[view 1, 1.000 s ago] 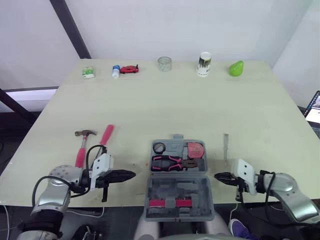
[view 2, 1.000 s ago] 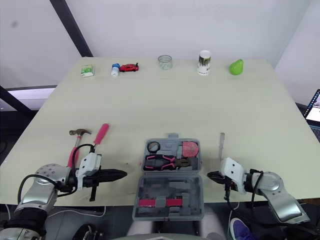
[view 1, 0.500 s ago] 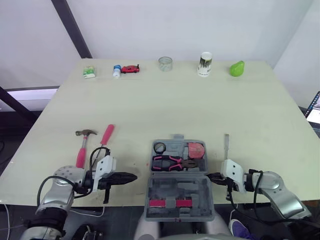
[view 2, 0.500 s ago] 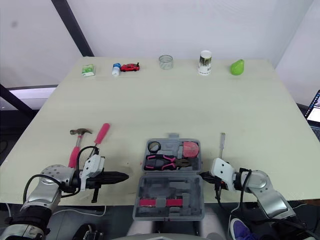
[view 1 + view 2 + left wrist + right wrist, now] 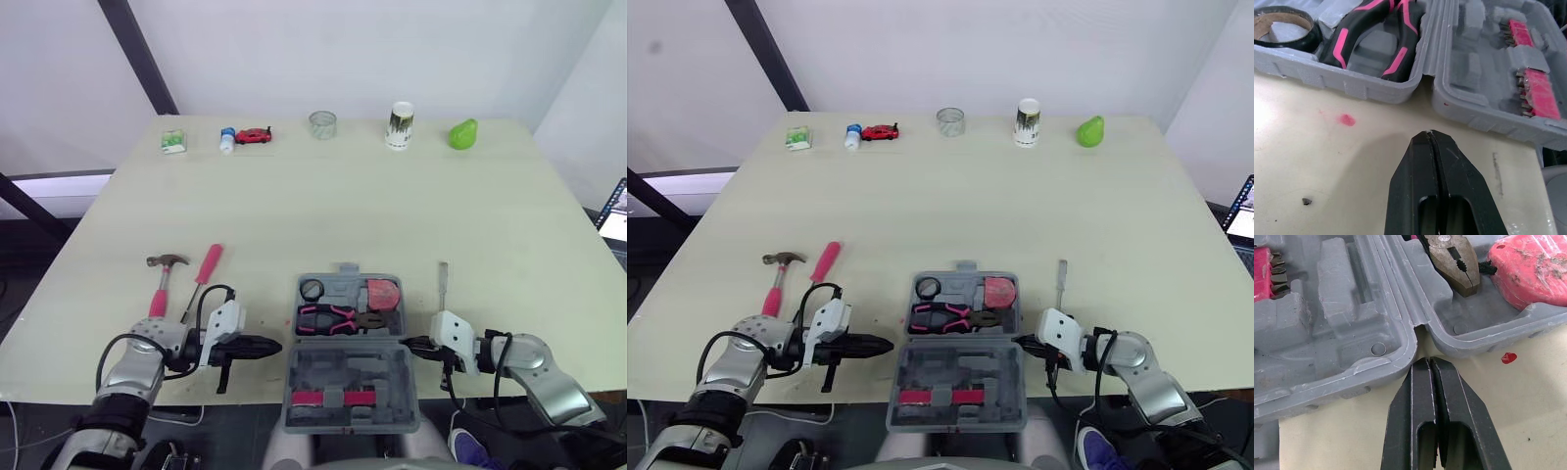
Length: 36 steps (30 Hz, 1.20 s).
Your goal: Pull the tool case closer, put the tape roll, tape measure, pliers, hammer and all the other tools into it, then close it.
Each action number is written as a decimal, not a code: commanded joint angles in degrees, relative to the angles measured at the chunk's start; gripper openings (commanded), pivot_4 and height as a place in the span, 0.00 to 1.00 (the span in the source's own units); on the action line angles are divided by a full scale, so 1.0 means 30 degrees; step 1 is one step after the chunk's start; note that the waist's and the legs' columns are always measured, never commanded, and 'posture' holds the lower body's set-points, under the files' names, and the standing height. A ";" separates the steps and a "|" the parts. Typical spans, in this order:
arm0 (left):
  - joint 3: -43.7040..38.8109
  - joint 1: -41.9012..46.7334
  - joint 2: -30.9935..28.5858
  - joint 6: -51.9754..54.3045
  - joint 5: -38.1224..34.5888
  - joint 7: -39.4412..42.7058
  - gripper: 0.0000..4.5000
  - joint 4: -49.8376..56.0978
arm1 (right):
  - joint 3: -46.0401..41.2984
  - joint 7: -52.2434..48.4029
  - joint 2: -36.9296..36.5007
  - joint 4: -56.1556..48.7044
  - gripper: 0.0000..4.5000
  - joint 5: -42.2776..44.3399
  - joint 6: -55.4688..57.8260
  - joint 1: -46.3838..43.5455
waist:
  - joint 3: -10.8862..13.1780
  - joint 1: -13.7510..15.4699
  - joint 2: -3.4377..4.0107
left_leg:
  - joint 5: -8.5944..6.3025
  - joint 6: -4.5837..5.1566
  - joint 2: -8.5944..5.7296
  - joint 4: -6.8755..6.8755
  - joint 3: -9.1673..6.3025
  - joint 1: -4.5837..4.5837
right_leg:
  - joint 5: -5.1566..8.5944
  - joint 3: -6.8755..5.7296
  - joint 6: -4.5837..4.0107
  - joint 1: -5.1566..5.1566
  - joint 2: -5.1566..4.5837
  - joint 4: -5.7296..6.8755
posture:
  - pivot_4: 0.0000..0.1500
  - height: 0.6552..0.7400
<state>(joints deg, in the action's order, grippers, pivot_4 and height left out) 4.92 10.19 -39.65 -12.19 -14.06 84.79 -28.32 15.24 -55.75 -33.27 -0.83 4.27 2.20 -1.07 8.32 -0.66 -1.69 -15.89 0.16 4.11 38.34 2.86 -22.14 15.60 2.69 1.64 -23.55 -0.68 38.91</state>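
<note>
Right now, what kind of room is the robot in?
Probably a robot test lab, not a home. A plain table stands by a bare white wall, with a tool case at the near edge and a toy car and green pear lined up along the far side.

Pale table (image 5: 323, 211), white walls (image 5: 323, 49)

No text, brand, number or sign can be read. A dark printed patch is seen on the white cup (image 5: 400, 125) and green print on the small box (image 5: 173, 142), both at the far edge of the table (image 5: 294, 215), but any lettering there is too small to be made out. No legible marking is found on the tool case (image 5: 1376, 88).
</note>
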 commanded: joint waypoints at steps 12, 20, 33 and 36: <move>0.0733 0.1236 0.1492 -0.0818 0.0692 -0.0087 0.00 -0.1295 | 0.0190 -0.0101 0.0296 -0.0315 0.01 0.0025 -0.0123 -0.0318 | -0.0007 0.0011 0.0006 | 0.0001 0.0000 -0.0002 0.0007 -0.0007 0.0007 | -0.0002 -0.0002 0.0001 0.0014 0.0002 0.0008 | 1.00 1.00; 0.0892 0.1181 0.2116 -0.0584 0.0641 -0.0181 0.00 -0.0916 | 0.0129 -0.0219 0.0314 -0.0503 0.01 0.0220 0.0011 -0.0382 | -0.0010 0.0009 0.0011 | 0.0001 0.0000 -0.0002 0.0009 -0.0007 0.0008 | -0.0002 0.0001 0.0002 0.0016 0.0002 0.0009 | 1.00 1.00; 0.0496 0.1507 0.2598 0.1102 0.0740 -0.2001 0.00 -0.0244 | -0.0059 -0.0128 0.0950 0.0504 0.01 0.0370 -0.0446 -0.1241 | -0.0019 0.0034 0.0028 | 0.0003 0.0003 -0.0007 0.0027 -0.0014 0.0027 | -0.0012 0.0001 0.0010 0.0031 0.0002 0.0031 | 1.00 1.00; 0.0494 0.1619 0.2515 0.0976 0.1150 -0.2629 0.00 -0.0334 | -0.0108 0.0012 0.1230 0.0914 0.01 0.0236 -0.0568 -0.1603 | -0.0021 0.0024 0.0032 | 0.0004 0.0003 -0.0007 0.0027 -0.0013 0.0033 | -0.0014 0.0004 0.0007 0.0033 0.0004 0.0035 | 1.00 1.00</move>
<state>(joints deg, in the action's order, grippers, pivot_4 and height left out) 6.03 14.32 -32.85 -9.06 -11.76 79.41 -30.40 14.64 -55.86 -31.06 3.08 4.08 2.22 -4.28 8.26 -0.58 -1.60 -15.88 0.17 4.09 38.42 2.82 -22.04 15.56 2.70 1.66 -23.45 -0.67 39.02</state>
